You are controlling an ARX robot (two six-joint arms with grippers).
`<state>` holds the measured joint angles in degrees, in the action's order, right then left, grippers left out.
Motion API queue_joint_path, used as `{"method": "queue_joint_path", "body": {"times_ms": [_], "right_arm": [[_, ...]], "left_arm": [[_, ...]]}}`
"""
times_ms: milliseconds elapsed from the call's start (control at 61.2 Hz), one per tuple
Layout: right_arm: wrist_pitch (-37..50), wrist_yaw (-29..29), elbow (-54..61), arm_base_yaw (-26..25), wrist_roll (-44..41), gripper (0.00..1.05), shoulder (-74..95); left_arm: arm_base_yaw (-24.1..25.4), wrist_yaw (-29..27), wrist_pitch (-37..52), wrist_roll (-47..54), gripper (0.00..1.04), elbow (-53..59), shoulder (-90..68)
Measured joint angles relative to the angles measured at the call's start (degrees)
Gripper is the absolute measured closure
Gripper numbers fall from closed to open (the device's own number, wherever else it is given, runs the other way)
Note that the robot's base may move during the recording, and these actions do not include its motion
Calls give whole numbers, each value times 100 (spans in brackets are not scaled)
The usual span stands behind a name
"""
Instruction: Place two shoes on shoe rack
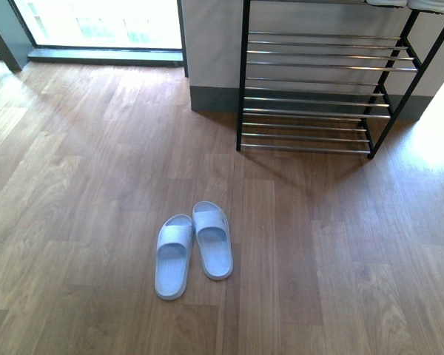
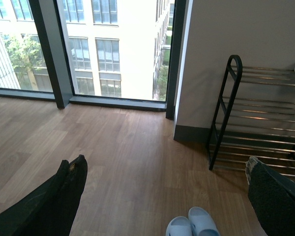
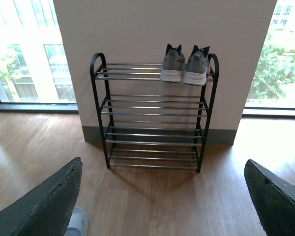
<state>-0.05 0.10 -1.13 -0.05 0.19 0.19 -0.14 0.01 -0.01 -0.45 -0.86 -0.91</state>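
The sneakers point(image 3: 186, 66) already sit side by side at the right end of the rack's point(image 1: 318, 96) top tier, toes out toward the room, so that half of the job looks done. What remains is the slides point(image 1: 192, 248). They lie on the floor point(image 1: 74, 185) well apart from the rack, nearer the robot and to the left of it. They touch along their inner edges, toes pointing away from the robot, the left one set slightly closer. The rack stands against the wall point(image 3: 152, 29) between two windows point(image 2: 108, 49), and its three lower tiers are bare, leaving plenty of room along the chrome bars. The left hand point(image 2: 165, 162) is raised above the floor with its fingers spread wide and nothing between them, the slides showing below it. The right hand point(image 3: 163, 166) is also wide and empty and faces the rack squarely. Neither arm shows in the front view, so both seem drawn back. The wide spread probably suits a slide's broad, soft body, and since the pair lies together, each hand may well take one.
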Motion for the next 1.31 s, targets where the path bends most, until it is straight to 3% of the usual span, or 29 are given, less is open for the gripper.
{"method": "queue_joint_path", "body": {"times_ms": [1308], "right_arm": [[0, -4, 0, 0, 0, 9, -2]], "left_arm": [[0, 0, 0, 0, 9, 0, 0]]}}
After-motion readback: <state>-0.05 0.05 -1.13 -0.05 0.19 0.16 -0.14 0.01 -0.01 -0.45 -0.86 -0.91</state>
